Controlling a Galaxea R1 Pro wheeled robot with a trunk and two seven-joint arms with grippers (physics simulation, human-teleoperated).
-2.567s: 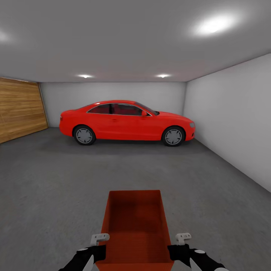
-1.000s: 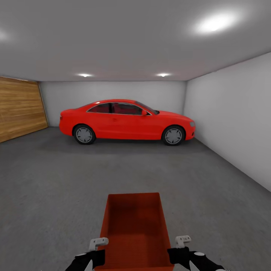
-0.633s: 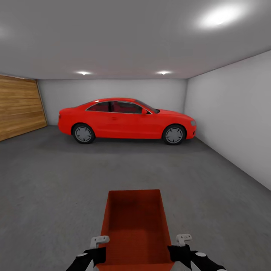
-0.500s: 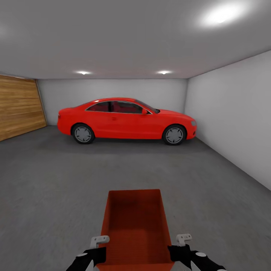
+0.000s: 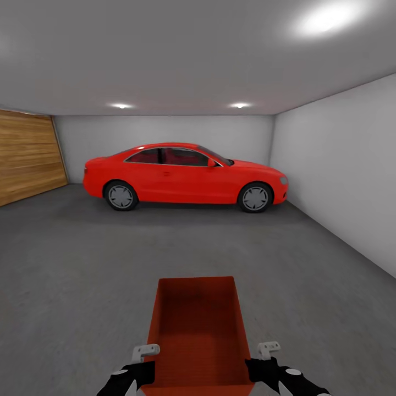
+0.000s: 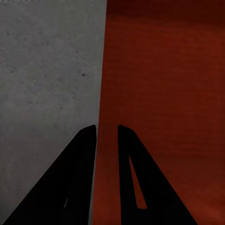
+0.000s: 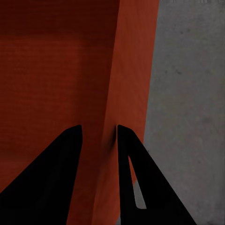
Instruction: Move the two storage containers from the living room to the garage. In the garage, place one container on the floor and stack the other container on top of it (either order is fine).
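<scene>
Left gripper (image 6: 107,133) and right gripper (image 7: 99,133) each pinched a side wall of the orange-red storage container (image 5: 197,330), carried between them above the concrete floor (image 5: 82,264); red car (image 5: 184,177) stood well ahead.

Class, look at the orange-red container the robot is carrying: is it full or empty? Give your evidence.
Empty. The head view looks down into the storage container and shows only its bare ribbed bottom and walls.
</scene>
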